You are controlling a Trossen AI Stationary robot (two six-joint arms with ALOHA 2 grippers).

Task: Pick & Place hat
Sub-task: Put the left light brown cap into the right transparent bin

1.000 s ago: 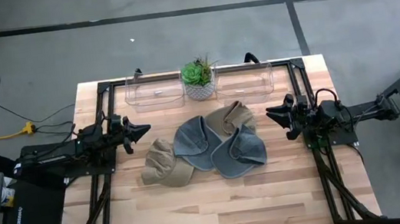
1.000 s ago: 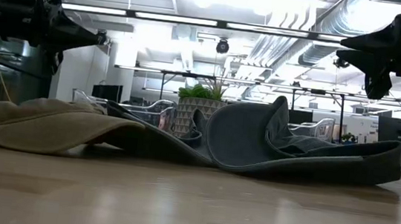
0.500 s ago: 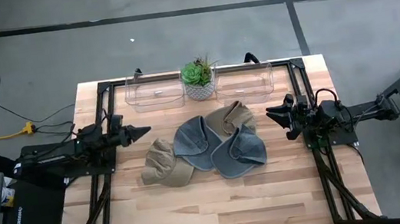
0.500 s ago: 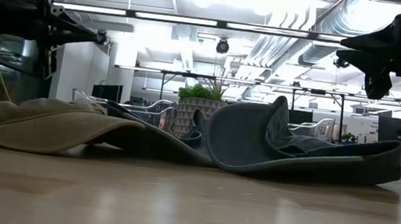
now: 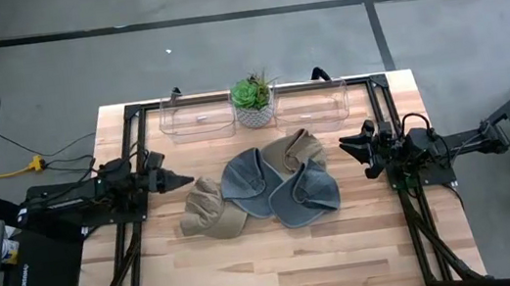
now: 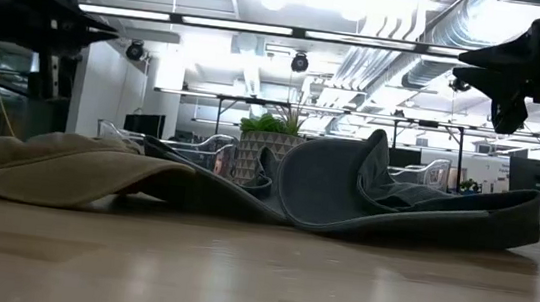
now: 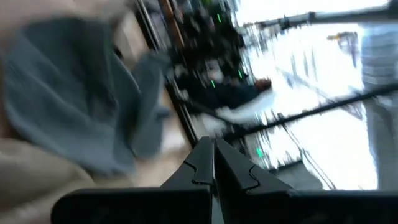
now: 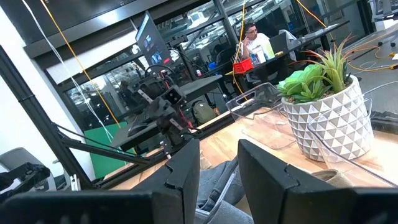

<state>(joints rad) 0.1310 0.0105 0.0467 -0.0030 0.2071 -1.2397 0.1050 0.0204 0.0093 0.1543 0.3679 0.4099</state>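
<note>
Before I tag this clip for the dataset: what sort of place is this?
Most likely a robotics lab or open industrial workspace. The wooden table stands on bare concrete, exposed ducts and strip lights run overhead, and a person sits among monitors and cabled racks beyond the potted plant.

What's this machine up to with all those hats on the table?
Two robot arms sit at a wooden table with a pile of hats: two grey hats and two tan hats. Neither arm holds anything. The left gripper, fingers shut, points at the nearest tan hat from the left side. The right gripper waits, open, at the right side. Two clear bins and a potted plant stand at the back edge.
</note>
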